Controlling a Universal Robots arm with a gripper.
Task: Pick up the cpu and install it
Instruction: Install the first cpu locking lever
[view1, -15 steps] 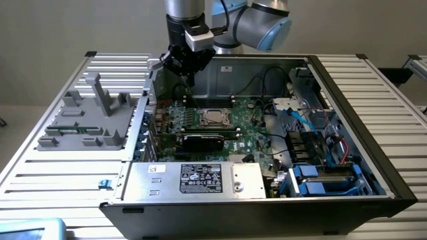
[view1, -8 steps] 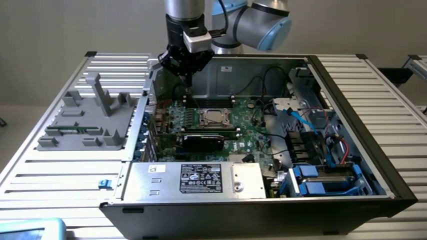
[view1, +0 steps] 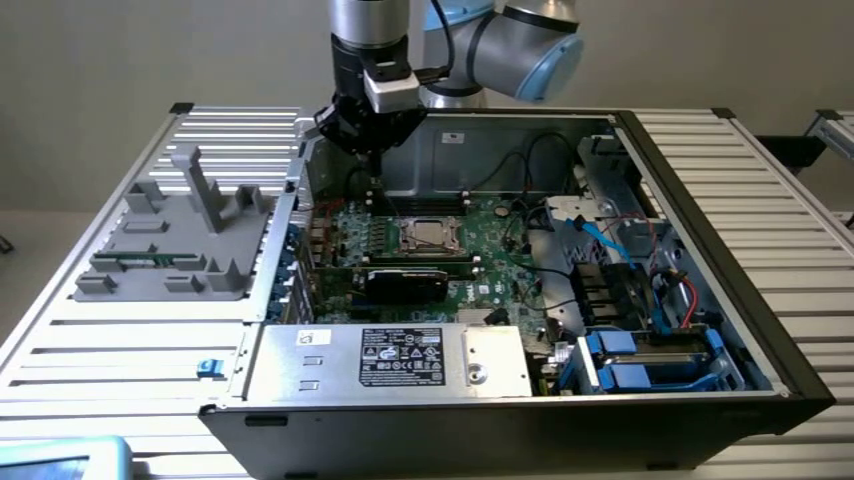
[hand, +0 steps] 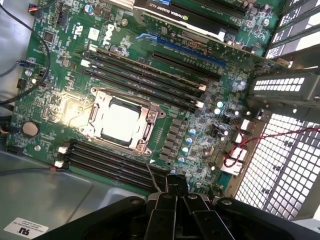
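Cpu (view1: 427, 236) lies in its socket; pincer (view1: 374, 150) shut above the board.
Pincer fingers (hand: 167, 200) are pressed together, hanging over the green board (view1: 501, 265) inside the open computer case (view1: 534, 135). Apart from them, the cpu rests in the metal-framed socket (hand: 150, 107) between rows of memory slots (hand: 145, 75), with the black card (view1: 407, 283) just beside.

"NVIDIA QUADRO" on the graphics card (hand: 190, 17); a Dell logo on the motherboard (hand: 55, 75).
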